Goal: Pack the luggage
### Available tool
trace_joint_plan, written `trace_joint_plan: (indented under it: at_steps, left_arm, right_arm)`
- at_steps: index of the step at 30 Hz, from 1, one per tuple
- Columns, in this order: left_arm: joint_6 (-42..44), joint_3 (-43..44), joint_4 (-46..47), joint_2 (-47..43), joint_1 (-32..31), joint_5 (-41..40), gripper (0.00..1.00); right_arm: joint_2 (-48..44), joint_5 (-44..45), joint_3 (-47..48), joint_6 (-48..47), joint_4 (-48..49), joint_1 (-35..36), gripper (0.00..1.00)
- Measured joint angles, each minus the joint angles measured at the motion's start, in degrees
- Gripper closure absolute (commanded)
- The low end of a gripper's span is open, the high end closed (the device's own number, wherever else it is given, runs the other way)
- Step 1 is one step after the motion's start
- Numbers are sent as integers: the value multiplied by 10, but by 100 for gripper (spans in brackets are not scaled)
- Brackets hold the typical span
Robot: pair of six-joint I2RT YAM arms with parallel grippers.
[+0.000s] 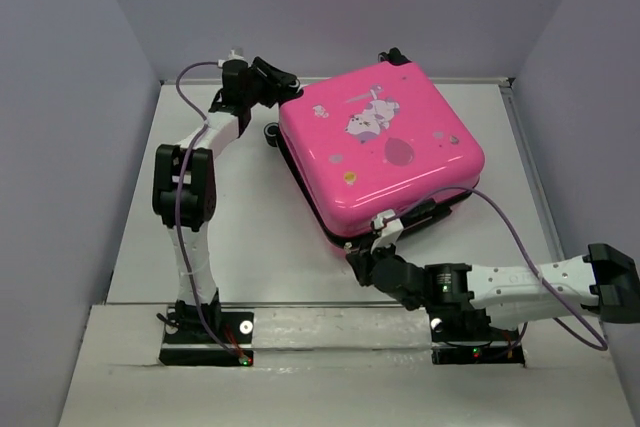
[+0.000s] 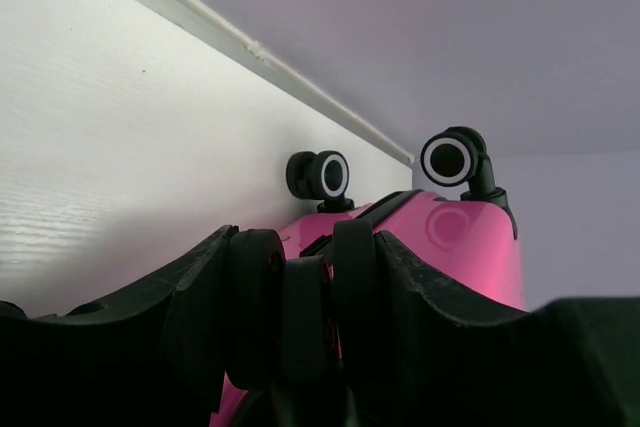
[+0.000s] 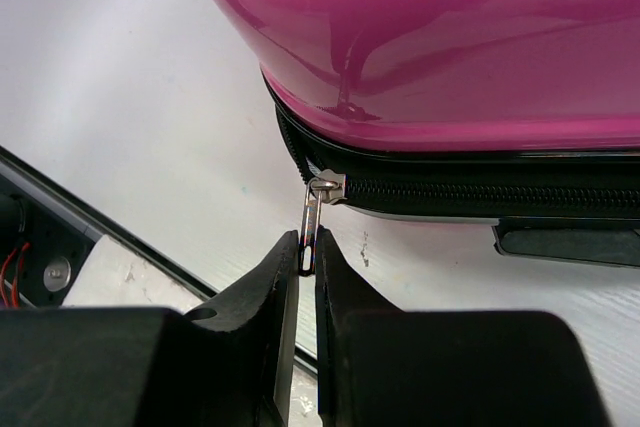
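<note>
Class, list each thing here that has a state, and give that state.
luggage: lid down, lying flat.
right gripper: shut on zipper pull.
zipper pull: pinched between the fingers.
left gripper: at the luggage's far corner; open or shut unclear.

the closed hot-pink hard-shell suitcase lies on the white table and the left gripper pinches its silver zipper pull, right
Wrong arm: the right gripper pinches the silver zipper pull of the closed hot-pink hard-shell suitcase on the white table. The right wrist view shows it.
</note>
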Motion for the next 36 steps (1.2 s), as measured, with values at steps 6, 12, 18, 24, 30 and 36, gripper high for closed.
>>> trace_joint_plan:
  at_steps: [6, 12, 18, 24, 30, 36]
  left_arm:
    - [-12, -103, 69, -69, 16, -21, 94]
    - [40, -163, 5, -214, 40, -37, 94]
    - [65, -345, 15, -427, 57, -116, 94]
    - [13, -581, 33, -610, 88, -209, 94]
    - [-18, -688, 61, -714, 89, -263, 73]
    - [-23, -670, 5, -749, 85, -249, 94]
  right_arm:
    - [7, 0, 0, 9, -5, 2, 93]
    - [-30, -80, 0, -29, -20, -56, 93]
    - [-112, -221, 31, -108, -129, -172, 93]
    - [-134, -260, 64, -158, -251, -226, 93]
    - [-210, -259, -9, -108, -208, -230, 93]
    - [-241, -187, -4, -80, -248, -231, 93]
